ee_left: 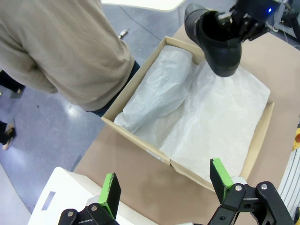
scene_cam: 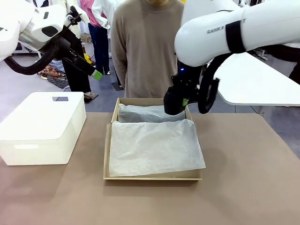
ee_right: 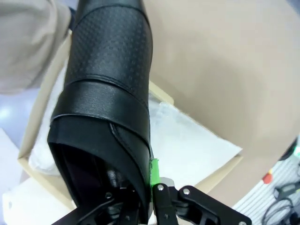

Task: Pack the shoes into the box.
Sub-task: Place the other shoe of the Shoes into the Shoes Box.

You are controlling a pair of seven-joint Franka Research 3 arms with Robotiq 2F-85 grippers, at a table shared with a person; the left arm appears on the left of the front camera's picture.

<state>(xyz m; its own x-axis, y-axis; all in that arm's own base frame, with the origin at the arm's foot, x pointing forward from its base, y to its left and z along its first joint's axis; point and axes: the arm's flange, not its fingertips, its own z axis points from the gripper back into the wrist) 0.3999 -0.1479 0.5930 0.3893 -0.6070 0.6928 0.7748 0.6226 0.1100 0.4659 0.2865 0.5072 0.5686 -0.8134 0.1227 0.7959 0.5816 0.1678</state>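
Note:
One black shoe (scene_cam: 174, 101) hangs just above the far right corner of the box (scene_cam: 107, 154), a tan cardboard shoebox lined with white tissue paper (scene_cam: 152, 147). My right gripper (ee_right: 151, 190) is shut on the shoe's (ee_right: 108, 89) opening edge, with the toe pointing away from the wrist. From the left wrist, the shoe (ee_left: 219, 42) shows over the box's (ee_left: 140, 143) far end. The tissue bulges along the far side; what lies under it is hidden. My left gripper (scene_cam: 93, 71) is raised at the upper left, its jaws open (ee_left: 165, 185) and holding nothing.
A white plastic bin (scene_cam: 41, 127) with a slot handle stands left of the box. A person in a beige sweater (scene_cam: 145, 47) stands close behind the box at the far edge. Bare brown tabletop (scene_cam: 243, 178) lies right of and in front of the box.

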